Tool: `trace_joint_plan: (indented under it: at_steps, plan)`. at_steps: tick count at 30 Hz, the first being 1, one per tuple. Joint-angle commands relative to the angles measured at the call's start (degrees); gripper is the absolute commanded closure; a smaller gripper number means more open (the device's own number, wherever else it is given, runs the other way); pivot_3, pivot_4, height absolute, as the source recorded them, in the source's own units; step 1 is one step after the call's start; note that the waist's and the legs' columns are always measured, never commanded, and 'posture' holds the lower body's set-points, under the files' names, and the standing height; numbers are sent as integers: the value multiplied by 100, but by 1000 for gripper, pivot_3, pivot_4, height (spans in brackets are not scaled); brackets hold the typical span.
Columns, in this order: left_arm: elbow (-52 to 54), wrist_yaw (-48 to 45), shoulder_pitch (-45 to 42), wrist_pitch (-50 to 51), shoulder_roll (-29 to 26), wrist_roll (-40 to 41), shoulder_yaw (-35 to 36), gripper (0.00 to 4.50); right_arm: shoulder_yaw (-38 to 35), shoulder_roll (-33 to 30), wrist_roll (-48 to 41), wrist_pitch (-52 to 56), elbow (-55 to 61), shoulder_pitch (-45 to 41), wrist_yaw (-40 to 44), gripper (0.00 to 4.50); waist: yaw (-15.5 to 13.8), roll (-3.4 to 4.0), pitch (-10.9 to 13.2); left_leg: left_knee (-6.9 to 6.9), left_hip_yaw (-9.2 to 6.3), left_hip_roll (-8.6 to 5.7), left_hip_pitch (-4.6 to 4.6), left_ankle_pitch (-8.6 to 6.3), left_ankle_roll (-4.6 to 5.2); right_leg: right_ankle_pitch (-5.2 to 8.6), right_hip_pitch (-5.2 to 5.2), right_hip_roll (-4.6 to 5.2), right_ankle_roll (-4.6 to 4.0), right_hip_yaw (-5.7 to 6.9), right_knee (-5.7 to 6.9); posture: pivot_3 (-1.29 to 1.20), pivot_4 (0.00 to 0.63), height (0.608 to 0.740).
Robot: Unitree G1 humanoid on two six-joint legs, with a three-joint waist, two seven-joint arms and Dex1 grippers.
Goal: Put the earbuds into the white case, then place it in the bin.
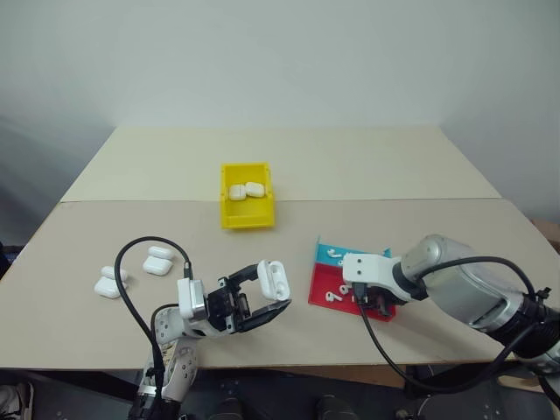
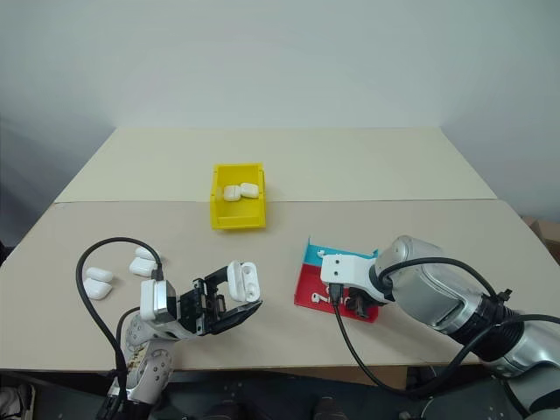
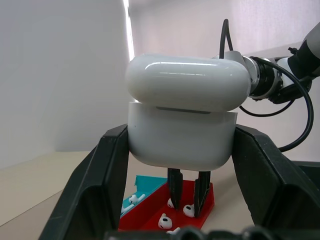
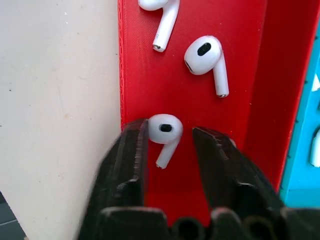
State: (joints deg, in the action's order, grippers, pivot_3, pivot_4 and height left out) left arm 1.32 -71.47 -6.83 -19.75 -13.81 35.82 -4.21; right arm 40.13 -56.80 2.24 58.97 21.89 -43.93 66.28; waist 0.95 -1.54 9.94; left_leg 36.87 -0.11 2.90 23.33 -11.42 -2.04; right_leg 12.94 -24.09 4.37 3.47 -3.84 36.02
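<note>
My left gripper (image 1: 262,296) is shut on the white case (image 1: 272,278), held above the table's near edge with its lid flipped open. The left wrist view shows the case (image 3: 182,120) clamped between both black fingers (image 3: 107,185). My right gripper (image 4: 170,132) points down into the red half of the tray (image 4: 240,60). Its fingers stand narrowly apart on either side of one earbud (image 4: 165,131); one finger touches it and a small gap remains at the other. Two more earbuds (image 4: 205,55) lie just beyond it. The yellow bin (image 1: 248,217) sits at mid-table with two cases (image 1: 248,190) inside.
The red-and-blue tray (image 1: 337,255) lies right of centre, with more earbuds in its blue half (image 4: 315,145). Two spare white cases (image 1: 111,282) rest on the table at the left, near the left arm's black cable (image 1: 131,254).
</note>
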Motion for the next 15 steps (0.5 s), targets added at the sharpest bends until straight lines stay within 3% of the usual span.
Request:
trace_joint_plan:
  at_steps: [1,15]
  plan:
    - [201,23,8,-4,-33,-18,47,1700,1,-18,111,-89,91,19,36,3034,-2,0,0,0,0,0,0,0,0,0,0,0,0,0,0,0,150,740]
    - [225,55,11,36,-70,-53,31,1700,-52,-3,218,-184,103,73,139,3034,-3,0,0,0,0,0,0,0,0,0,0,0,0,0,0,0,150,740]
